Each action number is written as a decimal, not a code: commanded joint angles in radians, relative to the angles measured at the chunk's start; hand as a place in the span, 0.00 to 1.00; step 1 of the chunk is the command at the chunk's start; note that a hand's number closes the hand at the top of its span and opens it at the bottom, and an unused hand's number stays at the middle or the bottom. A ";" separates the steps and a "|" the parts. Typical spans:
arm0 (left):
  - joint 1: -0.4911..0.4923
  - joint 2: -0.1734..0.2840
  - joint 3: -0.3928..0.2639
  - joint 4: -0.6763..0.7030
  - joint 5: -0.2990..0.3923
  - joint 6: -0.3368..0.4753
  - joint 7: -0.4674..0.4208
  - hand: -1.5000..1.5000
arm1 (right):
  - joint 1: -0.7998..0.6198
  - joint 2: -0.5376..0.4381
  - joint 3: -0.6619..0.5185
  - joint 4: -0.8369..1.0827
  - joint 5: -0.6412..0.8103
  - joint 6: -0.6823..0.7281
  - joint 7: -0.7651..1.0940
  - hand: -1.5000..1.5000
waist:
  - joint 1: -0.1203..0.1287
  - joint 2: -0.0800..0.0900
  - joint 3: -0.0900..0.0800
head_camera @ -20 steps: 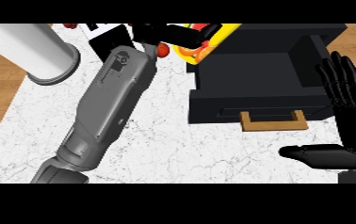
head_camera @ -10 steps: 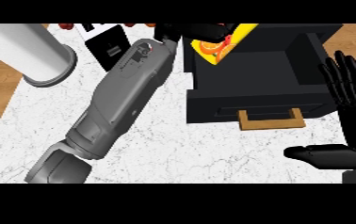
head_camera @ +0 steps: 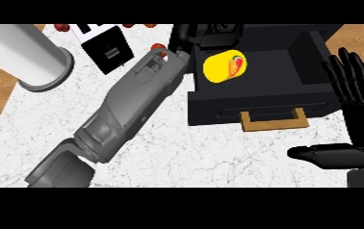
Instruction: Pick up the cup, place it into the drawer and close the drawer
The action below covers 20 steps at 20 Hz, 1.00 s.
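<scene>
White marble counter (head_camera: 213,160), black drawer (head_camera: 313,55) open on it.

Cup (head_camera: 226,66): 1 pc, yellow w/ orange-red print, lies inside drawer at its left side. Likely light, rigid, smooth-walled; best taken around the side wall. Left hand (head_camera: 206,34) sits just above cup at drawer's rear-left; finger state can't be told. Right hand (head_camera: 346,79) rests right of drawer, fingers spread, holding nothing. 1 tan handle (head_camera: 275,120) on drawer front. 1 white cylinder (head_camera: 35,59) far left of drawer.
</scene>
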 commanded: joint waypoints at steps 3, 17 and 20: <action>-0.003 0.000 -0.128 0.061 0.027 0.005 0.037 1.00 | -0.009 0.039 0.048 0.010 0.053 -0.032 -0.009 0.00 | 0.002 0.002 0.000; -0.014 0.000 -0.296 0.013 0.113 0.153 0.049 0.00 | -0.014 0.008 0.005 -0.008 -0.089 0.056 -0.002 0.00 | -0.030 0.006 0.000; -0.041 0.000 -0.260 0.005 0.130 0.133 -0.008 0.00 | -0.037 0.031 0.018 0.020 -0.158 0.082 0.004 0.00 | -0.007 0.005 0.000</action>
